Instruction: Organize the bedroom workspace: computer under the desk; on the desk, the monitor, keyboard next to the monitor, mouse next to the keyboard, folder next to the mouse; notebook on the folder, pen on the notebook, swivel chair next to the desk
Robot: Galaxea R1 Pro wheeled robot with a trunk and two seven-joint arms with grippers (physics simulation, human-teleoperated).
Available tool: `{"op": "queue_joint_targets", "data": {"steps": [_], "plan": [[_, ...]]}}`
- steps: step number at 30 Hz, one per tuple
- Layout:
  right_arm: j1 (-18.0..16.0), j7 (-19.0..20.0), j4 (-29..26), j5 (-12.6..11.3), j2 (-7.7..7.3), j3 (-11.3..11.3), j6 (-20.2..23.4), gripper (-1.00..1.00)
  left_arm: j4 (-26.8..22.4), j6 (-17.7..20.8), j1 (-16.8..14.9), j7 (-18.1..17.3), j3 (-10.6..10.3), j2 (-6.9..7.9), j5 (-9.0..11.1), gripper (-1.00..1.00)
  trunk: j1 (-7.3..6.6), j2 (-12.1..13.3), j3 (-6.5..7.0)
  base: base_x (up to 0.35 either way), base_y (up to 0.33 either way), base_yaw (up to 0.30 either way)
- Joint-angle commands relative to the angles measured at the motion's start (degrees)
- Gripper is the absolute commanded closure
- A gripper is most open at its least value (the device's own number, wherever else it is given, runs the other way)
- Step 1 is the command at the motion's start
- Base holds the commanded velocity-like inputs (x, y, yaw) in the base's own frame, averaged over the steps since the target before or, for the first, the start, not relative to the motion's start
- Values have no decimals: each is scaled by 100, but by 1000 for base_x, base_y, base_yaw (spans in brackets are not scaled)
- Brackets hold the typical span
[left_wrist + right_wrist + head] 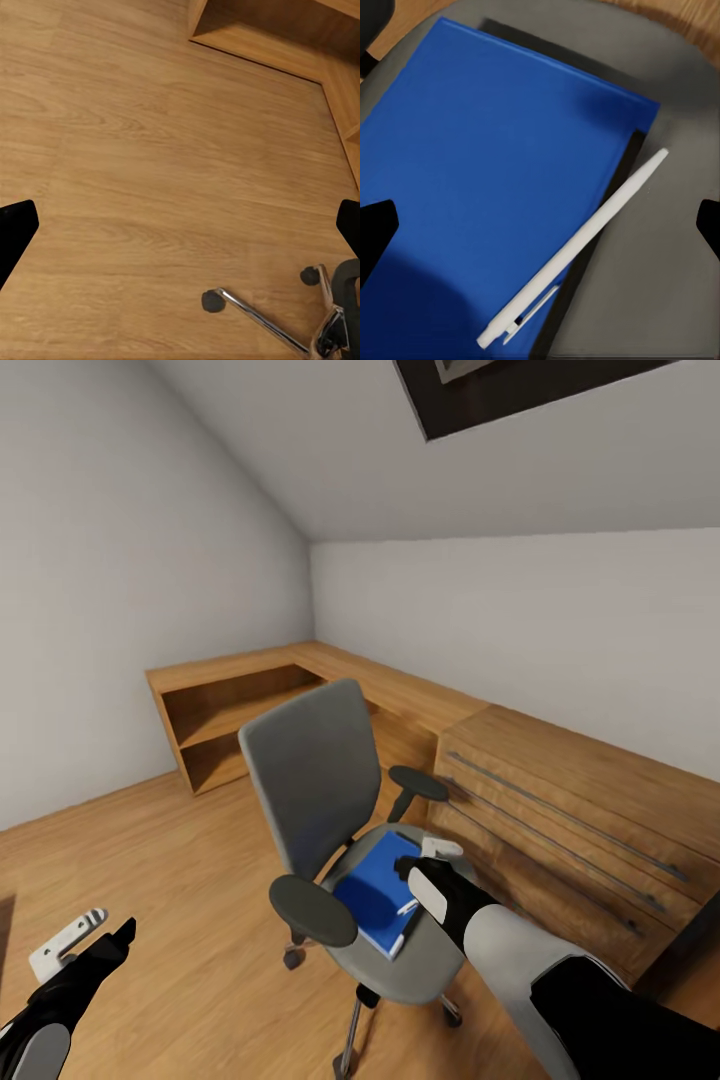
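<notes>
The grey swivel chair (320, 780) stands mid-room, its seat towards me. On its seat lies the blue folder (375, 890) (487, 172), with the white pen (407, 907) (577, 247) slanting across the folder's edge onto the seat. A thin dark edge (619, 176) sticks out from under the folder; I cannot tell whether it is the notebook. My right gripper (420, 858) (540, 225) hovers open just above the folder and pen. My left gripper (108, 925) (180, 232) hangs open over bare floor beside the chair. Desk, monitor, keyboard, mouse and computer are out of view.
A light-wood drawer chest (580, 810) stands close behind the chair on the right. A low wooden shelf unit (240, 710) runs into the corner. The chair's chrome base and casters (262, 322) spread over the oak floor (180, 860). The ceiling slopes low at the back and right.
</notes>
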Motion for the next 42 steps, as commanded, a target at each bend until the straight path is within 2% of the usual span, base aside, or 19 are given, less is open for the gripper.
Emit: {"op": "queue_joint_targets", "data": {"steps": [1,7,14,20,29,37,42], "plan": [[-5,-38,-7,-14,0,23,85,-100,-9,17,-3,40,0,2,57,-100,22,-45,-24,0,0,0],[-5,-37,-8,-19,0,14,162,-100,-9,17,-3,40,0,2,57,-100,154,-285,-132,0,0,0],[-5,-41,-5,-168,0,19,182,-100,-9,13,-3,40,0,2,57,-100,308,-566,-258,0,0,0],[-5,-33,-4,-186,0,19,182,-100,-9,14,-3,40,2,2,57,-100,440,-807,-365,0,0,0],[-5,-33,-4,-190,0,-16,174,-100,-9,20,-3,40,0,0,57,-100,440,-807,-365,0,0,0],[-5,-33,4,-387,0,-228,174,-100,-9,20,-3,40,0,-7,57,-100,440,-807,-365,0,0,0],[-5,-33,5,-405,0,-245,174,-100,-9,13,-3,40,0,-7,57,-100,461,-847,-383,0,0,0]]}}
